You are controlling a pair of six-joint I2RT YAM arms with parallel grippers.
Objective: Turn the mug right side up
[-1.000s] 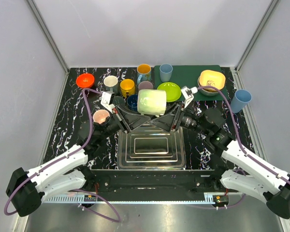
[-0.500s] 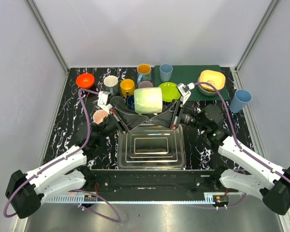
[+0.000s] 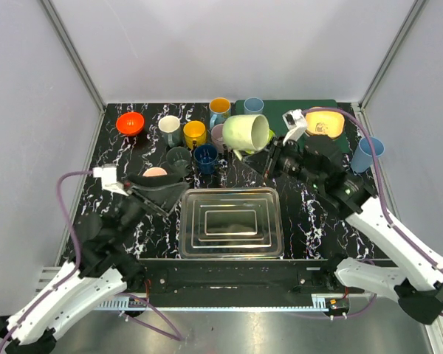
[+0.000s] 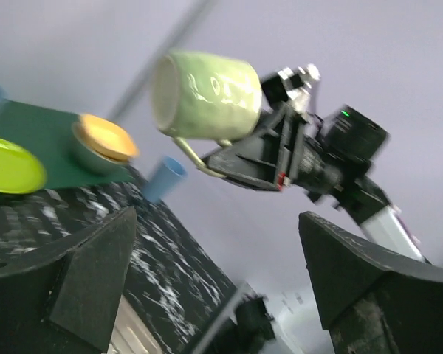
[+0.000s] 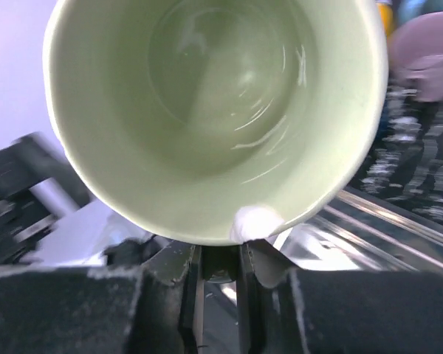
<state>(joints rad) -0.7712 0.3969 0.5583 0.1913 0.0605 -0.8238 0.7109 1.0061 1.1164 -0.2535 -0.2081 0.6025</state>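
The pale green mug (image 3: 244,133) hangs on its side in the air above the back row of cups, its mouth turned right toward my right wrist. My right gripper (image 3: 273,156) is shut on its handle. In the right wrist view I look straight into the mug's hollow (image 5: 214,110), with the gripper (image 5: 221,254) pinched just under the rim. My left gripper (image 3: 166,193) stands open and apart from the mug, high over the steel tray's left corner. From the left wrist the mug (image 4: 207,96) shows high up, far beyond the open gripper (image 4: 218,284).
A steel tray (image 3: 188,243) lies in the middle front. Behind it stand an orange bowl (image 3: 130,122), a white mug (image 3: 170,127), a yellow mug (image 3: 195,133), a dark blue mug (image 3: 205,157), a grey mug (image 3: 179,157) and a pink cup (image 3: 155,172). A yellow bowl (image 3: 323,122) sits on a green mat; a blue cup (image 3: 368,153) stands at the right.
My left gripper has let go of the mug, opened and drawn back to the near left. The right gripper has closed on the handle, carried the mug up and back, and tipped it.
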